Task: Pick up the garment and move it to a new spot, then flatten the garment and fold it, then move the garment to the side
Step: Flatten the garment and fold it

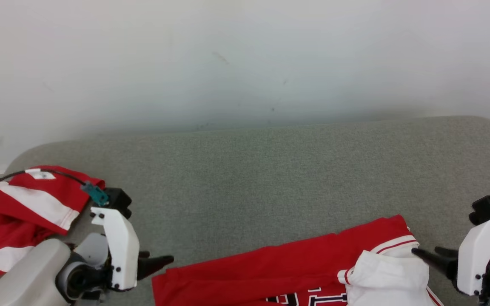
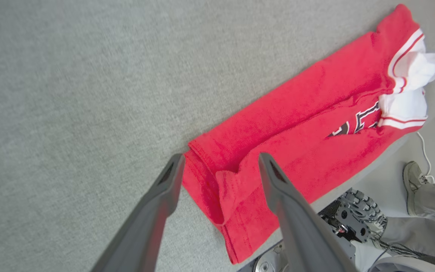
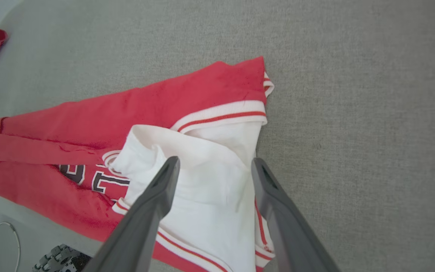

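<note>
Red garment (image 1: 279, 272) lay on the grey table (image 1: 270, 170); a second garment (image 1: 19, 216) at left made two. My left claw (image 2: 220, 156) and right claw (image 3: 215, 160) gaped, empty.

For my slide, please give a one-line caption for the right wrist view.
Right end effector, open, over the white end of the red garment on the grey table.
</note>
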